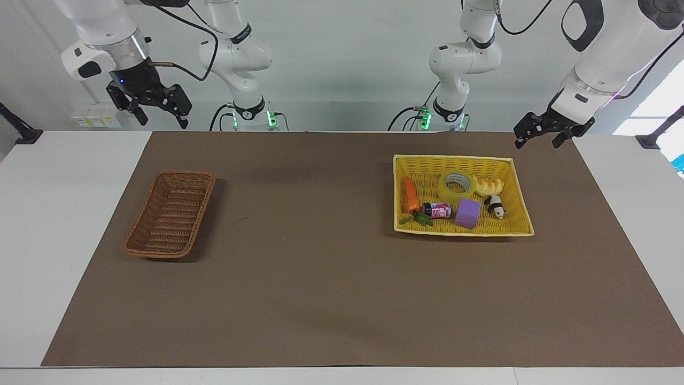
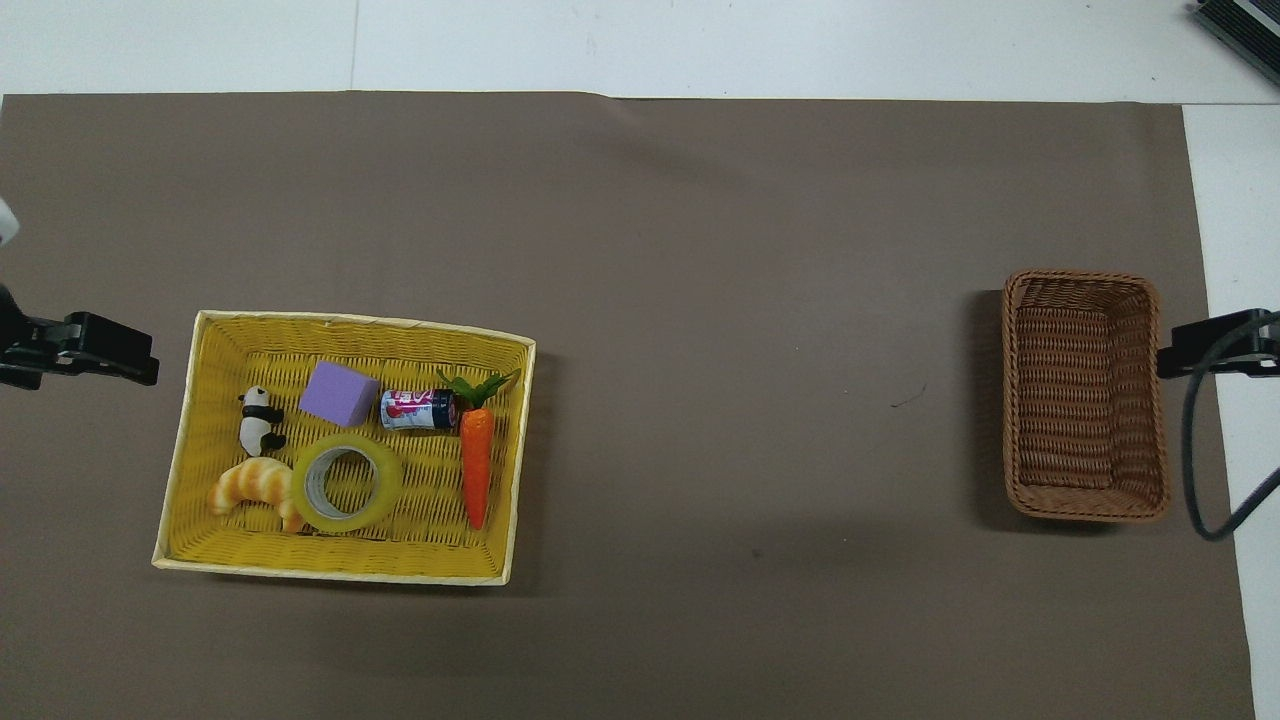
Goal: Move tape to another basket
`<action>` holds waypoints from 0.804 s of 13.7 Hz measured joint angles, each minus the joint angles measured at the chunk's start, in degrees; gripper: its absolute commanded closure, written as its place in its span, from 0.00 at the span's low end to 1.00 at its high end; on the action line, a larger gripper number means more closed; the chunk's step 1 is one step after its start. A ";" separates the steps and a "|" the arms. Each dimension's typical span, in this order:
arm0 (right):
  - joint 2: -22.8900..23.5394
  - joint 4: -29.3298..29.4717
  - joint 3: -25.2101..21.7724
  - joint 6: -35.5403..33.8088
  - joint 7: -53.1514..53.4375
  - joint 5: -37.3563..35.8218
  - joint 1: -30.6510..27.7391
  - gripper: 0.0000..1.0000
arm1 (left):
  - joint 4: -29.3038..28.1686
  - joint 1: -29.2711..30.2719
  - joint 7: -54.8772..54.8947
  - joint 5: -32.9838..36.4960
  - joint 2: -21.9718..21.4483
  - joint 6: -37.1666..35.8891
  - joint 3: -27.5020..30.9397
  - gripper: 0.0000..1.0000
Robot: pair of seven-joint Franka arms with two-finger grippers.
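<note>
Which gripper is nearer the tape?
Left. The left gripper hangs just outside the yellow basket holding the tape; the right gripper hangs near the brown basket.

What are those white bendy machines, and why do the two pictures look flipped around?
They are two robot arms. Each ends in a gripper, a two-fingered hand. One picture faces the robots; the other looks down from above them, so things swap sides. The left gripper and right gripper hang open, raised over the left and right ends of the table, holding nothing. A yellow basket holds the tape, a purple block, a carrot, a can, a panda and a croissant. The brown basket is empty.
</note>
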 measured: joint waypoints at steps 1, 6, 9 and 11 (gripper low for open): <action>0.00 0.00 0.00 0.00 0.00 0.00 0.00 0.00 | -0.01 0.00 0.08 0.00 0.00 -0.02 -0.04 0.00; 0.00 -0.02 0.00 0.00 0.00 0.00 -0.01 0.00 | -0.10 0.00 0.16 0.00 0.00 -0.06 -0.14 0.00; 0.00 -0.02 0.00 0.00 0.00 0.00 -0.01 0.00 | -0.22 0.00 0.16 0.00 -0.01 -0.06 -0.13 0.00; 0.00 -0.02 0.00 0.00 0.00 0.00 -0.01 0.00 | -0.59 0.00 0.15 0.00 -0.09 -0.05 -0.09 0.00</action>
